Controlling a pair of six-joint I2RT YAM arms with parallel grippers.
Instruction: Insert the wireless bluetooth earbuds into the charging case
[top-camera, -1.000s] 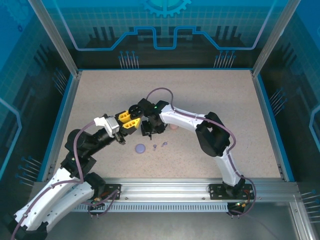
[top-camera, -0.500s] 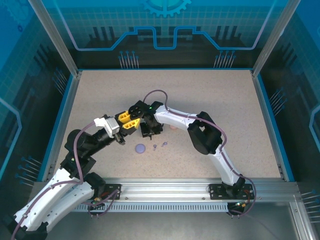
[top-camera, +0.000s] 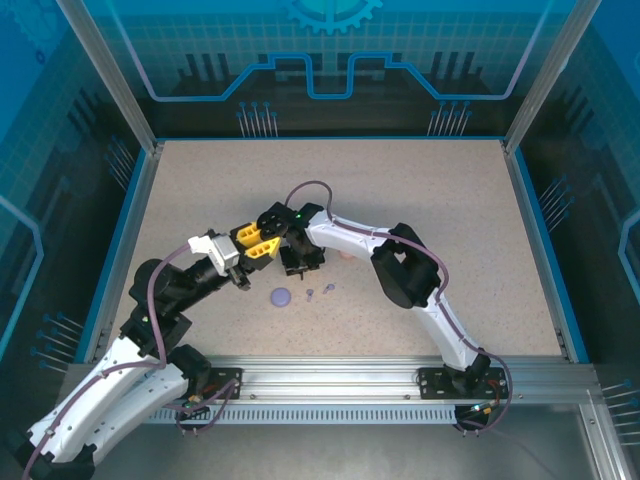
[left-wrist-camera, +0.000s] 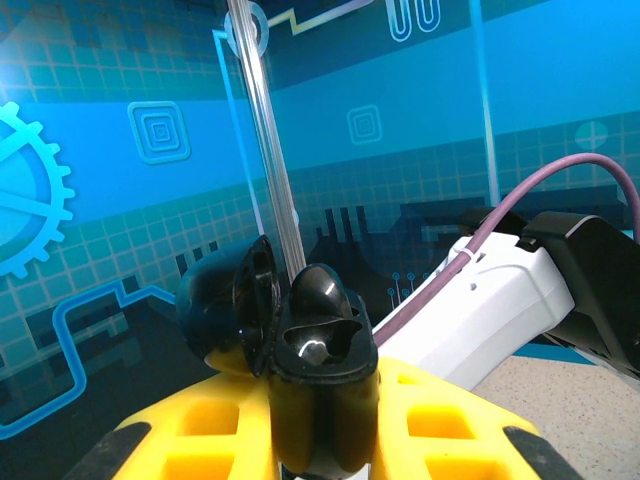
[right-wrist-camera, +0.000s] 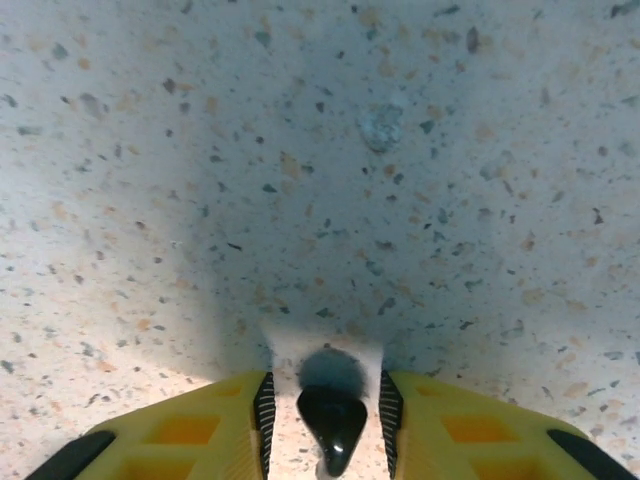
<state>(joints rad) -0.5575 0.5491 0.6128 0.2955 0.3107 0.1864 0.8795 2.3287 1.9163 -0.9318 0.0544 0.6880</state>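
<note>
The speckled worktop (top-camera: 420, 200) spreads under both arms. In the overhead view's centre, my left hand (left-wrist-camera: 322, 410) is clamped on the black charging case (left-wrist-camera: 320, 335), its lid open. My right hand (right-wrist-camera: 326, 405) points down, its fingers slightly parted either side of a black earbud (right-wrist-camera: 333, 428). A lavender earbud (top-camera: 329, 287) lies just below.

A speckled beige tabletop (top-camera: 420, 190) is lying under even light; blue circuit-patterned panels (top-camera: 330, 60) are standing beyond its far edge and sides, aluminium posts (top-camera: 105, 75) rising at its far corners.
</note>
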